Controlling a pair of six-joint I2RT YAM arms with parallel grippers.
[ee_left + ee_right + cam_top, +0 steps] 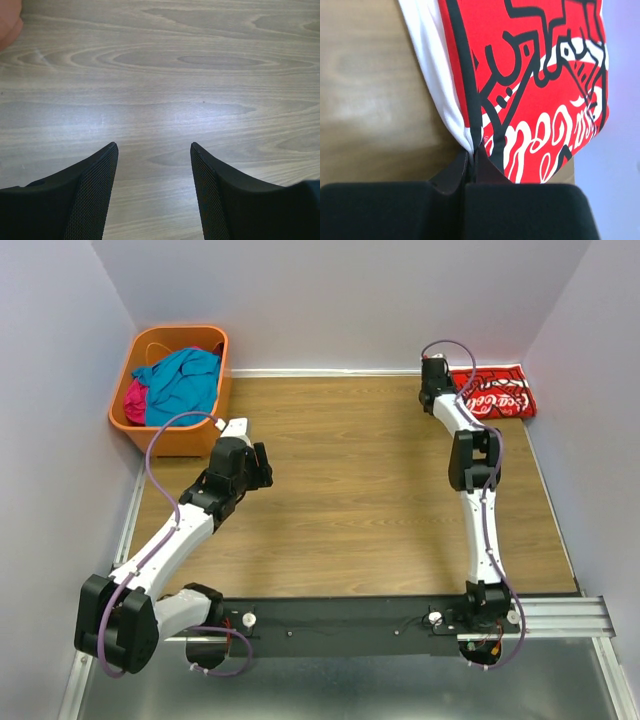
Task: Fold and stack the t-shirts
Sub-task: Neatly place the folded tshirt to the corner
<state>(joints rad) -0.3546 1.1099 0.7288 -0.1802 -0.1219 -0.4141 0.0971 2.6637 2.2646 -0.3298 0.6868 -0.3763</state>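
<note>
The white t-shirt with the red printed face (pixel 495 393) lies folded at the table's far right corner. My right gripper (pixel 432 373) is at its left edge and shut on the cloth; in the right wrist view the jaws (pixel 472 152) pinch the shirt's corner (pixel 530 85). The teal-blue t-shirt (pixel 185 380) and the magenta t-shirt (pixel 135 400) lie bunched in the orange basket (pixel 178 440). My left gripper (pixel 262 465) is open and empty above bare wood, right of the basket; its fingers (pixel 95 190) show wood between them.
The orange basket stands at the far left against the wall, its corner showing in the left wrist view (pixel 9 25). Grey walls close the table on the left, back and right. A metal rail (pixel 560 615) runs along the near edge.
</note>
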